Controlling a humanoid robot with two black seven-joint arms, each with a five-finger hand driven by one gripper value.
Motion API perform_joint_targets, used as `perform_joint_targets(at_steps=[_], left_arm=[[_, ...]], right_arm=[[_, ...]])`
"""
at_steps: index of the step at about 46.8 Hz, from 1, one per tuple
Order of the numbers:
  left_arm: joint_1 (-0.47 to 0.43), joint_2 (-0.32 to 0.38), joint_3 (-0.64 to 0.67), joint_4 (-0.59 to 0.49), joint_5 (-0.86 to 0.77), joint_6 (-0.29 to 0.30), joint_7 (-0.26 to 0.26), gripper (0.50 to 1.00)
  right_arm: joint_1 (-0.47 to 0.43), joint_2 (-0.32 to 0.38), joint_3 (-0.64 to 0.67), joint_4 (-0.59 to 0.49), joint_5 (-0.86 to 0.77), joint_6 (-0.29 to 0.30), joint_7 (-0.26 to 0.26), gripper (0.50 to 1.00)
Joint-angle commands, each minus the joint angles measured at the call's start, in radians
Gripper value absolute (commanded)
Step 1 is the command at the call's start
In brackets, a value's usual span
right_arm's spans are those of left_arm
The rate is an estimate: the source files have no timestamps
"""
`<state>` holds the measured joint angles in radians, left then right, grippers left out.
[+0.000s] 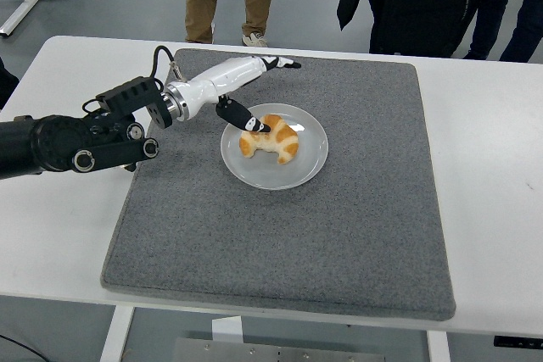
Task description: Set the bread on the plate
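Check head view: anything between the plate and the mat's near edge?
Nothing. In the head view, only bare grey mat lies between the plate and its near edge. The bread sits on the plate.

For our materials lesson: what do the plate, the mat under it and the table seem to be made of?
Plate: probably glazed ceramic or plastic; smooth, pale grey, faintly shiny.
Mat: looks like grey felt or foam; matt, speckled, with soft thick edges.
Table: a white, smooth, hard top, perhaps laminate; the look leaves the core open.
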<state>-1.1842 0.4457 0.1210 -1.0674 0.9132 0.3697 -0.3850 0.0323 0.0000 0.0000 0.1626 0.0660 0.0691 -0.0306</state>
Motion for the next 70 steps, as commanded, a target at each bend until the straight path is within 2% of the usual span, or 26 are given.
perform_joint_targets(at_steps=[1,5,11,17,22,34,42,53,70], left_arm=[[0.001,0.021,-0.090,0.000,-0.020,-0.078,0.000,0.992],[0.009,0.041,-0.191,0.004,-0.085,-0.190,0.002,0.992],[0.014,0.059,-0.308,0.032,-0.264,-0.374,0.002,0.992],[0.015,0.065,-0.356,0.092,-0.444,-0.478,0.002,0.992],[0.017,0.061,-0.362,0.150,-0.543,-0.509,0.000,0.992],[0.061,0.054,-0.403,0.248,-0.626,-0.518,0.002,0.994],[0.110,0.033,-0.481,0.326,-0.727,-0.603,0.003,0.992],[0.126,-0.042,-0.481,0.494,-0.859,-0.670,0.014,0.992],[0.198,-0.076,-0.481,0.520,-0.984,-0.721,0.018,0.992]], right_arm=[[0.000,0.000,0.000,0.000,0.000,0.000,0.000,0.952],[0.000,0.000,0.000,0.000,0.000,0.002,0.000,0.952],[0.000,0.000,0.000,0.000,0.000,0.001,0.000,0.952],[0.000,0.000,0.000,0.001,0.000,0.000,0.000,0.954],[0.000,0.000,0.000,0.001,0.000,0.001,0.000,0.952],[0.000,0.000,0.000,0.001,0.000,0.002,0.000,0.952],[0.000,0.000,0.000,0.001,0.000,0.001,0.000,0.952],[0.000,0.000,0.000,0.001,0.000,0.001,0.000,0.952],[0.000,0.000,0.000,0.001,0.000,0.002,0.000,0.952]])
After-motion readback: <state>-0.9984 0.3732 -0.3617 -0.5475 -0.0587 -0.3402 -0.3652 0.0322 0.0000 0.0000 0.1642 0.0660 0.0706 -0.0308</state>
